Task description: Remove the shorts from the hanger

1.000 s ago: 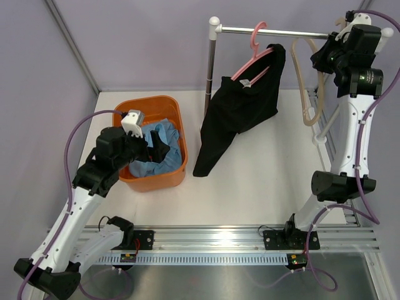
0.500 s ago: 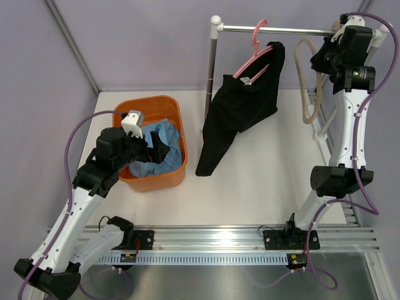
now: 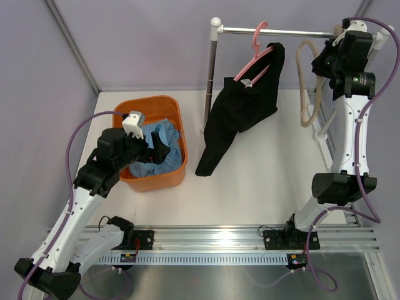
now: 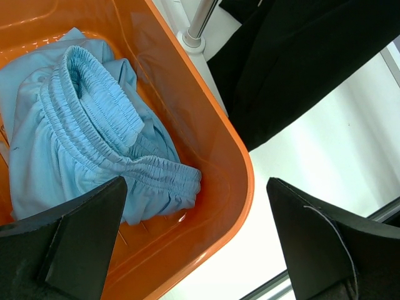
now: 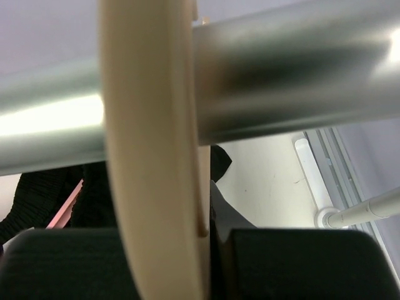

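Black shorts (image 3: pixel 240 109) hang from a pink hanger (image 3: pixel 257 44) on the metal rail (image 3: pixel 281 30); they also show in the left wrist view (image 4: pixel 294 69). My right gripper (image 3: pixel 340 31) is up at the rail's right end, shut on the hook of an empty beige hanger (image 3: pixel 310 94). In the right wrist view the beige hanger (image 5: pixel 150 156) crosses the rail (image 5: pixel 281 81) between my fingers (image 5: pixel 187 262). My left gripper (image 3: pixel 164 150) is open and empty above the right rim of an orange bin (image 3: pixel 140 103); its jaws stand wide apart (image 4: pixel 197 237).
Light blue shorts (image 4: pixel 81 144) lie crumpled in the orange bin (image 4: pixel 240 181). The rail's upright post (image 3: pixel 211 75) stands between the bin and the black shorts, its base on the table (image 4: pixel 192 39). A white track runs along the table's right edge (image 3: pixel 325 134).
My right gripper has shifted slightly along the rail's right end with the beige hanger, which swung a little. The black shorts swayed slightly. The left arm has not moved.
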